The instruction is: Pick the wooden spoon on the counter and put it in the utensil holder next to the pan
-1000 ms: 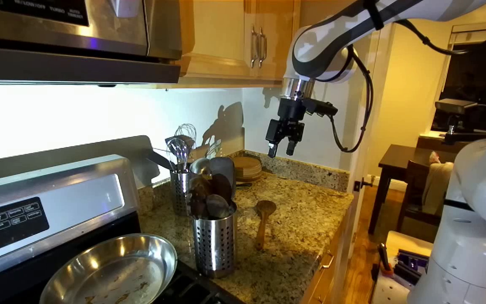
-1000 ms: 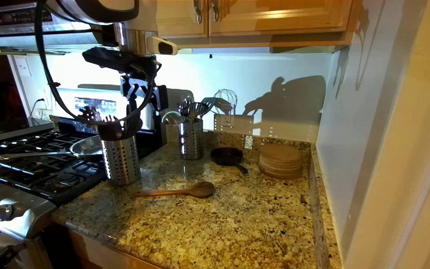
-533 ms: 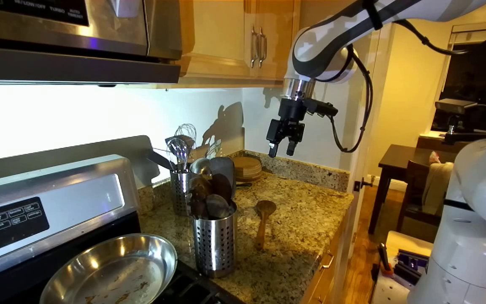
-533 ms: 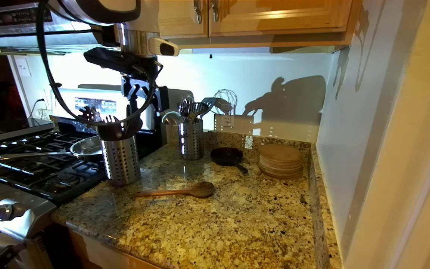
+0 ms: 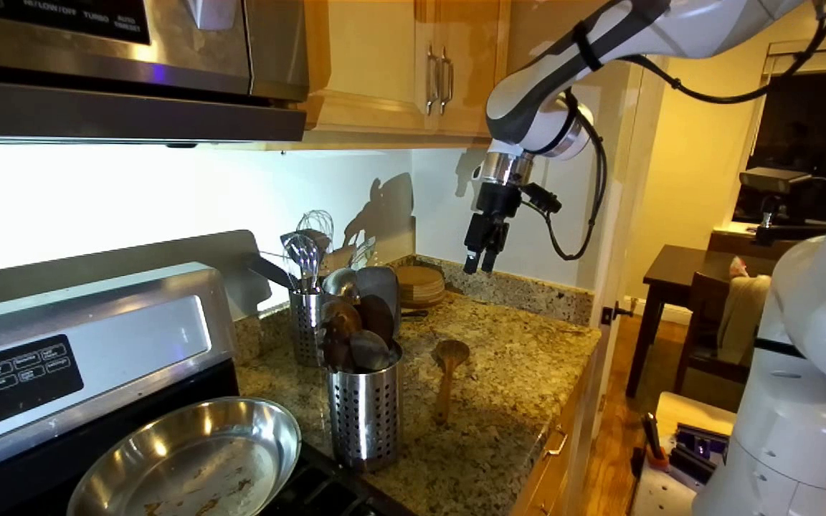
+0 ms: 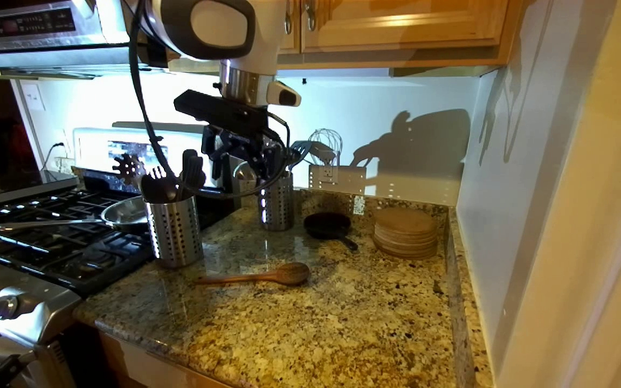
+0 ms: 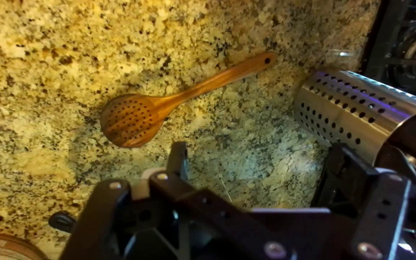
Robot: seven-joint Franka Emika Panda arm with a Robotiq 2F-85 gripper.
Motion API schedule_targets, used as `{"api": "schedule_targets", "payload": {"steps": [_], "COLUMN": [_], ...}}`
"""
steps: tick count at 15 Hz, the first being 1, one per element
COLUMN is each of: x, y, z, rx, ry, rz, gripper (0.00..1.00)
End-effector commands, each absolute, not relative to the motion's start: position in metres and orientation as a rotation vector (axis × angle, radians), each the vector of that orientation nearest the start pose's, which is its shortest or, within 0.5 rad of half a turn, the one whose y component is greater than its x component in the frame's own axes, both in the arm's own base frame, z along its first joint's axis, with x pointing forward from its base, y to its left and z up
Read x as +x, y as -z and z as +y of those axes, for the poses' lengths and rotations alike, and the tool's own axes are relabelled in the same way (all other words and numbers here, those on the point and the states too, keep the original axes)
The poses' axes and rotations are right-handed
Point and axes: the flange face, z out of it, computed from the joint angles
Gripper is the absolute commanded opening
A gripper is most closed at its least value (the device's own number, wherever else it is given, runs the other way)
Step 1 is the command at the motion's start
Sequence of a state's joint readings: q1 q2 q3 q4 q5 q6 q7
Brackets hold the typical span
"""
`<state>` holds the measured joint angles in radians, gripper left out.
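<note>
Judged pre-grasp: tool (image 7: pixel 259 147) jaws apart, empty, above counter (image 6: pixel 332 323); perforated wooden spoon (image 7: pixel 172 102) unheld. Should next centre over handle (image 7: pixel 228 76), descend.

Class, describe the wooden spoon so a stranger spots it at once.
Beside the stove is a speckled counter. On it, near the steel utensil holder next to the pan, lies the wooden spoon. Unlike that holder's dark utensils, it lies flat, its round bowl dotted with holes.

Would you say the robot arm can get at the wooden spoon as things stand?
Probably yes: the gripper is open above the counter, and the wrist view shows nothing covering the wooden spoon; the utensil holder stands apart from it.
</note>
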<state>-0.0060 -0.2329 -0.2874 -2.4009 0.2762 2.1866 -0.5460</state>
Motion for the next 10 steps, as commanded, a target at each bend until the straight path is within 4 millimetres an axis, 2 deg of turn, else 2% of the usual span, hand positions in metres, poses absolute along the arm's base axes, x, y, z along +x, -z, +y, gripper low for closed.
{"api": "schedule_targets", "payload": {"steps": [1, 4, 5, 6, 10], "x": [0.470, 0.484, 0.486, 0.479, 0.487], "y": [-0.386, -0.369, -0.367, -0.368, -0.362], "z": [-0.140, -0.143, -0.141, -0.138, -0.137], "rx": [-2.876, -2.904, -2.932, -2.905, -2.918], "ry": [0.114, 0.058, 0.039, 0.071, 0.045], "rz": [-0.273, -0.299, -0.296, -0.282, -0.302], "gripper": [1.00, 1.00, 1.00, 1.00, 1.00]}}
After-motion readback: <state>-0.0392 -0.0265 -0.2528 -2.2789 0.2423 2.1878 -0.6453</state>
